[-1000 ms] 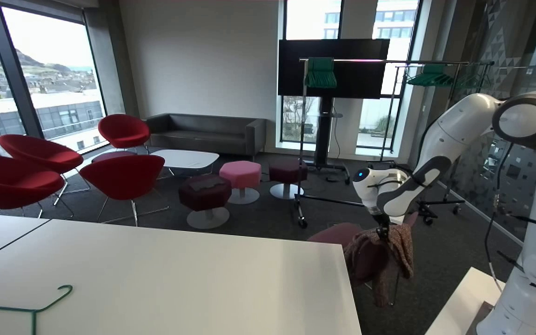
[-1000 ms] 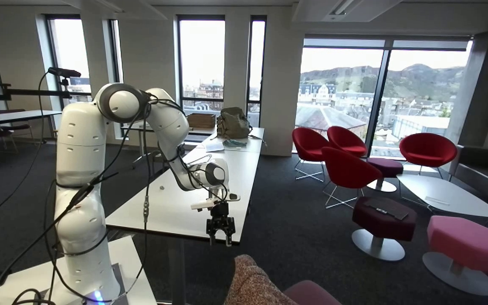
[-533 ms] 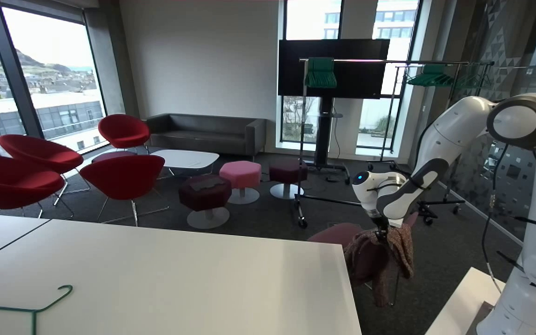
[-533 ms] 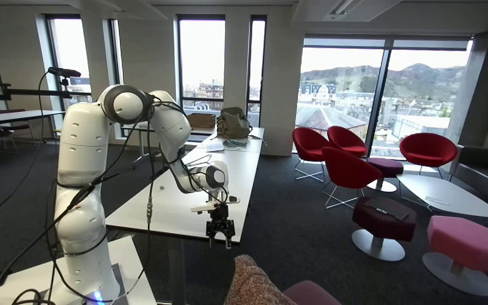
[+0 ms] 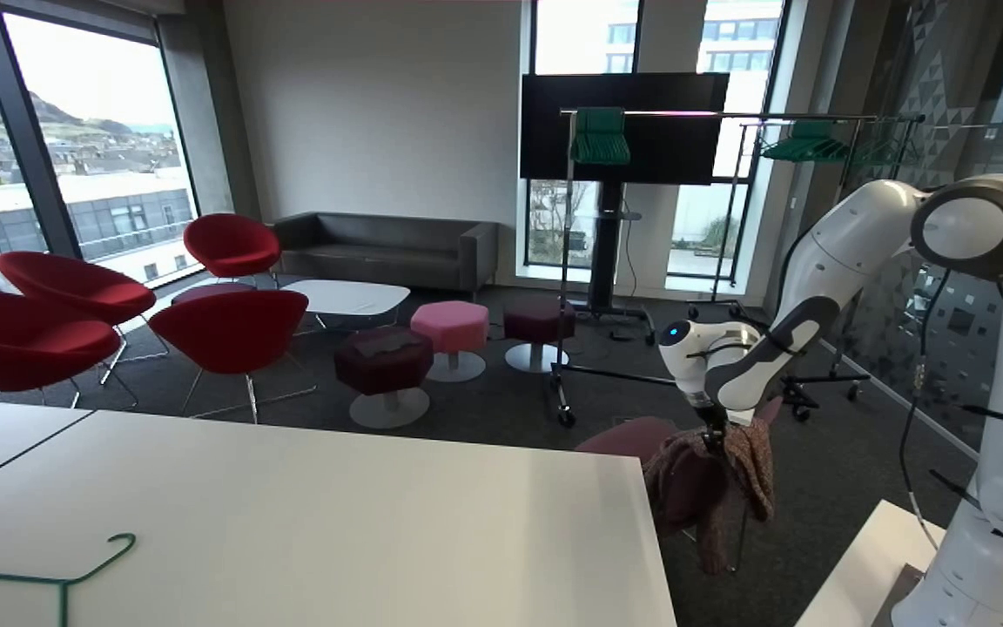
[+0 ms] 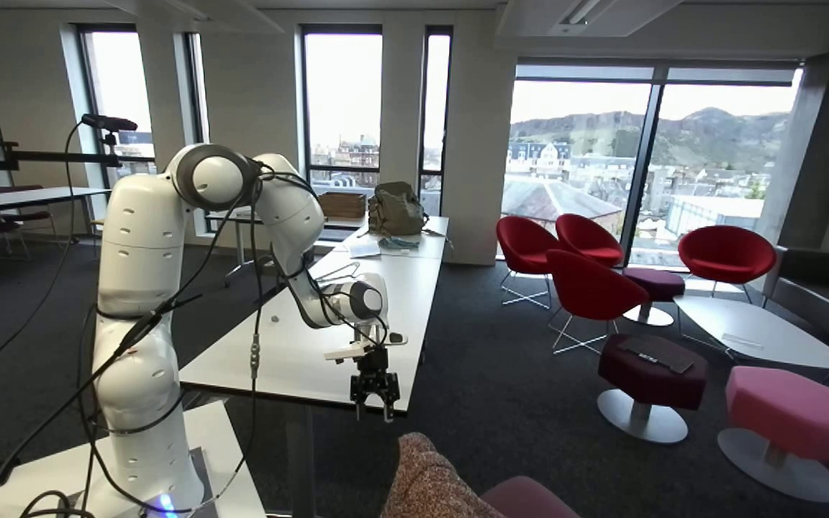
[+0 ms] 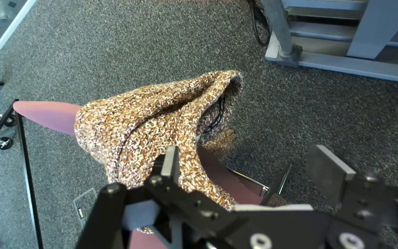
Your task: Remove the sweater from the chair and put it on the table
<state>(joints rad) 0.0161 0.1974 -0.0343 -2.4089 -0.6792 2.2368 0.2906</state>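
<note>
The jaws stand wide apart with nothing in their hold, pointing down above the chair [image 5: 636,435]. The sweater [image 7: 150,131] is draped over the chair's back, below the jaws; in the wrist view one jaw overlaps the knit and the other is over bare floor [image 7: 271,90]. In an exterior view the fingertips [image 6: 388,412] show against the floor, just beside the sweater's top.

The chair's curved back lies under the jaws. The table [image 5: 362,514] comes next, its end near them, and a metal frame [image 7: 358,67] stands on the floor off to one side. Stools [image 5: 449,326], red chairs [image 5: 227,333], a sofa [image 5: 380,254] and a rack [image 5: 684,113] with hangers [image 5: 602,138] are well apart from the jaws.

Only the wrist view shows an opening in the sweater, with a dark tag [image 7: 213,125] inside. In an exterior view a length of knit hangs below the jaws beside a thin chair leg, and there the jaws' tips blend into the sweater. A green hanger [image 5: 63,582] lies on the table, away from the jaws. At the table's far end, well beyond the jaws, an exterior view shows a bag [image 6: 394,208], with a cloth [image 6: 398,243] and a sheet of paper [image 6: 364,249] beside it. Near the bag is a brown box [image 6: 342,205]. What the bag and the box contain is hidden.
</note>
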